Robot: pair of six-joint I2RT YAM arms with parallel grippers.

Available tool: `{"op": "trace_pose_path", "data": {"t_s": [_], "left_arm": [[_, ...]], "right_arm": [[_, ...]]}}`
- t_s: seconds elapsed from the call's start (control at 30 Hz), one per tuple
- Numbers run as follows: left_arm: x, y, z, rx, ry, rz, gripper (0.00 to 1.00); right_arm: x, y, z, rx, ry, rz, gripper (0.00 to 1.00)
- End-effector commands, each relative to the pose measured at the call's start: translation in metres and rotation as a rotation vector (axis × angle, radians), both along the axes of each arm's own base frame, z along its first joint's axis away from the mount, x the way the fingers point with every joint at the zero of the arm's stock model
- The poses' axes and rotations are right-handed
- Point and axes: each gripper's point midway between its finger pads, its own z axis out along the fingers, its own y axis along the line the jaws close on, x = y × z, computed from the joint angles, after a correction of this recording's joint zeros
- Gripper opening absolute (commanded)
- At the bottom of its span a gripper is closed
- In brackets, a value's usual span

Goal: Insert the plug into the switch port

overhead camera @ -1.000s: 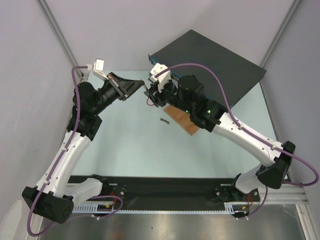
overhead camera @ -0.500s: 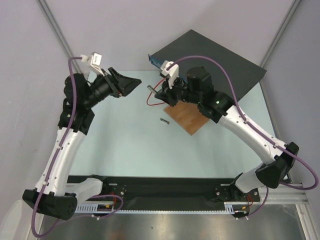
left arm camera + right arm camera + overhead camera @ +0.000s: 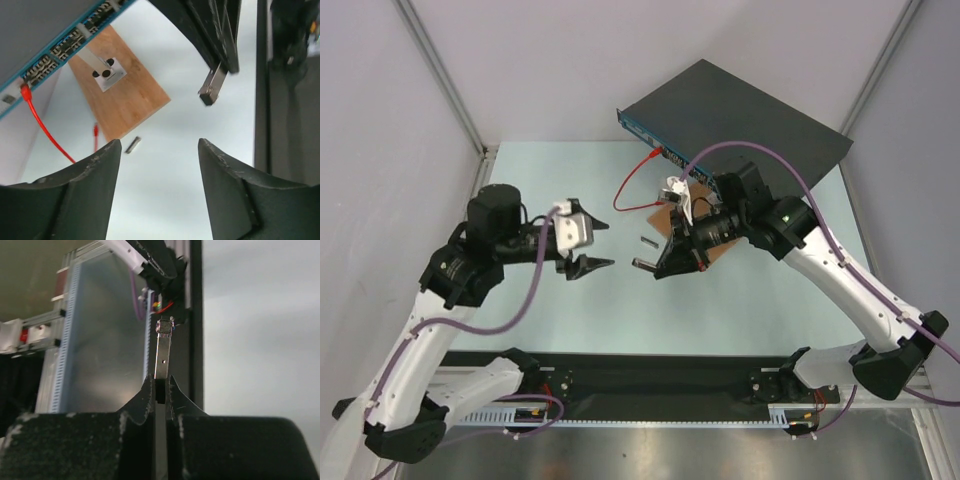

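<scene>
The switch point(image 3: 740, 110) is a flat dark-grey box at the back right, its blue front face point(image 3: 653, 139) carrying a row of sockets point(image 3: 60, 47). The plug point(image 3: 642, 265) is a slim silver metal block. My right gripper point(image 3: 656, 264) is shut on its rear end and holds it above the table, pointing away from the switch. From the right wrist the plug point(image 3: 162, 350) sticks straight out between the fingertips of this gripper point(image 3: 161, 382). My left gripper point(image 3: 600, 246) stands open and empty just left of the plug point(image 3: 212, 87), its jaws point(image 3: 159, 142) wide apart.
A brown wooden board point(image 3: 120, 90) with a small metal bracket point(image 3: 102, 70) lies in front of the switch. A red cable point(image 3: 640, 185) runs from one socket down to the table. A small loose metal piece point(image 3: 648, 241) lies beside the board.
My left gripper let go of the plug, opened and swung down toward the near middle. My right gripper shut on the plug and carried it toward me, away from the switch.
</scene>
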Motion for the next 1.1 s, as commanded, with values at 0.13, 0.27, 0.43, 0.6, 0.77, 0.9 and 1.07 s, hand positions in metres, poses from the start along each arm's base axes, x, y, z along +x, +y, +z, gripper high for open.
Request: {"op": "trace_pose_path", "data": {"t_s": [0.13, 0.27, 0.43, 0.6, 0.77, 0.9, 1.07], "left_arm": [[-0.026, -0.009, -0.013, 0.248, -0.342, -0.184, 0.62], [-0.039, -0.025, -0.027, 0.330, -0.362, -0.220, 0.56], [-0.038, -0.037, -0.027, 0.353, -0.336, -0.208, 0.53], [-0.037, -0.048, -0.022, 0.348, -0.348, -0.201, 0.51], [-0.038, -0.053, -0.025, 0.365, -0.370, -0.214, 0.45], [-0.041, -0.057, -0.026, 0.361, -0.379, -0.229, 0.39], [-0.041, -0.059, -0.027, 0.355, -0.393, -0.230, 0.38]], "right_arm": [[-0.033, -0.017, -0.013, -0.036, 0.242, 0.123, 0.00], [-0.031, -0.011, -0.009, -0.011, 0.344, 0.123, 0.00], [-0.028, -0.008, -0.011, -0.019, 0.375, 0.117, 0.00], [-0.029, -0.008, -0.013, -0.027, 0.407, 0.117, 0.00], [-0.025, -0.007, -0.015, -0.030, 0.419, 0.106, 0.00], [-0.023, -0.006, -0.014, -0.026, 0.427, 0.103, 0.00], [-0.022, -0.005, -0.013, -0.024, 0.434, 0.104, 0.00]]}}
